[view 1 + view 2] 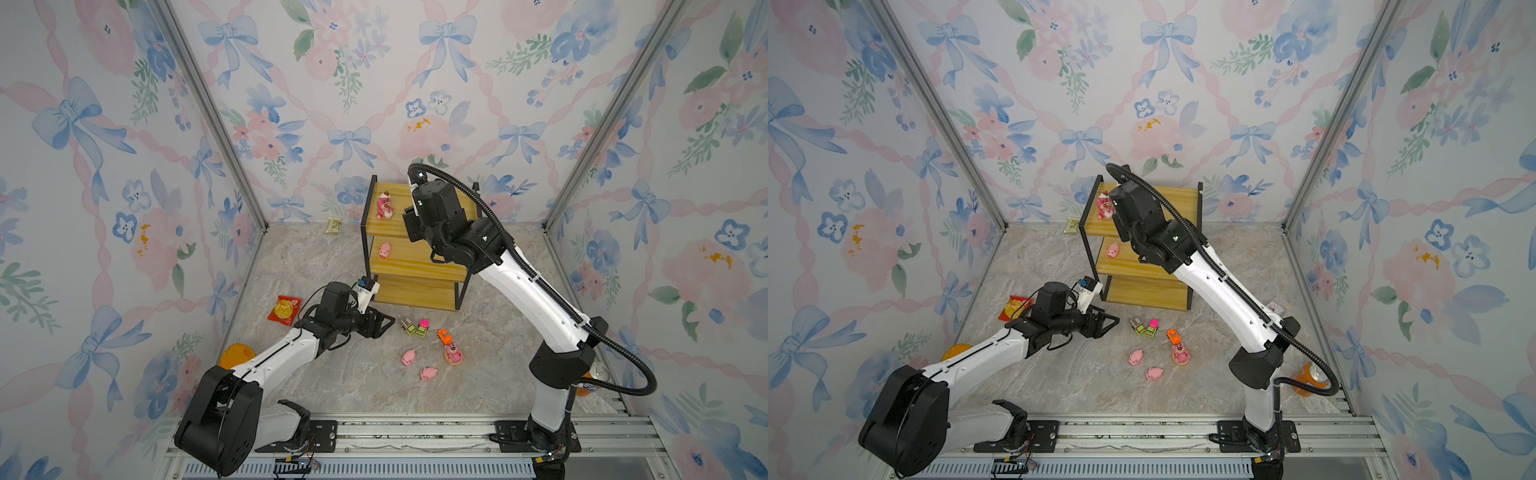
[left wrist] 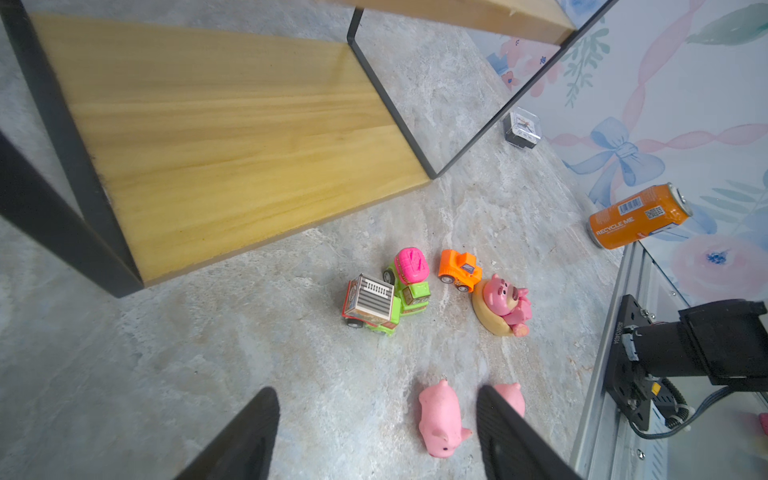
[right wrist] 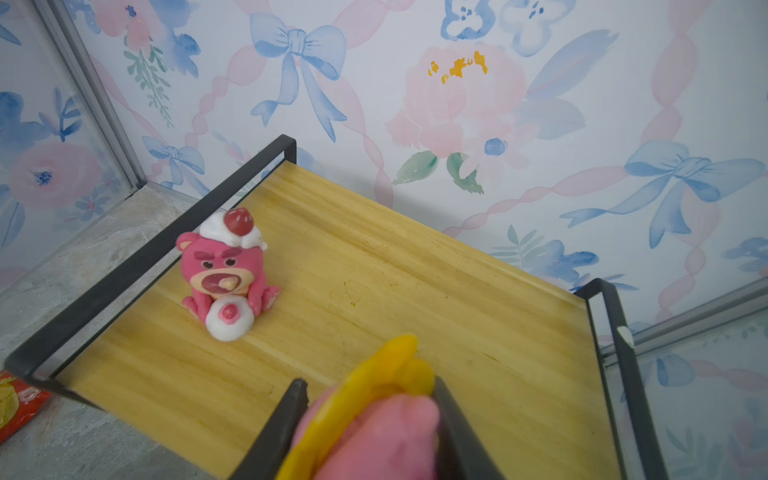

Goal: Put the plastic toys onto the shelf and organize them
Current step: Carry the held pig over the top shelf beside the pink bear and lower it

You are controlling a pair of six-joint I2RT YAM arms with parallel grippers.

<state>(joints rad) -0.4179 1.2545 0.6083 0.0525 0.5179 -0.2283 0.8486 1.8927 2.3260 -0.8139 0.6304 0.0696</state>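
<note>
Pink-and-yellow toy (image 3: 386, 419): clamped between the jaws of the right gripper (image 3: 370, 388), over the top board of the shelf (image 3: 415, 270). Cherry-topped bear (image 3: 226, 274) sits at that board's left edge. Jaws of the left gripper (image 2: 376, 395) stand apart, empty, above the worktop (image 2: 208, 353).

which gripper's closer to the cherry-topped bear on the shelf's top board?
Right. The right gripper holds a pink-and-yellow figure over that top board, beside the bear; the left gripper is low over the floor.

Floral wallpaper (image 1: 374, 83), marbled grey floor (image 1: 332, 386)
</note>
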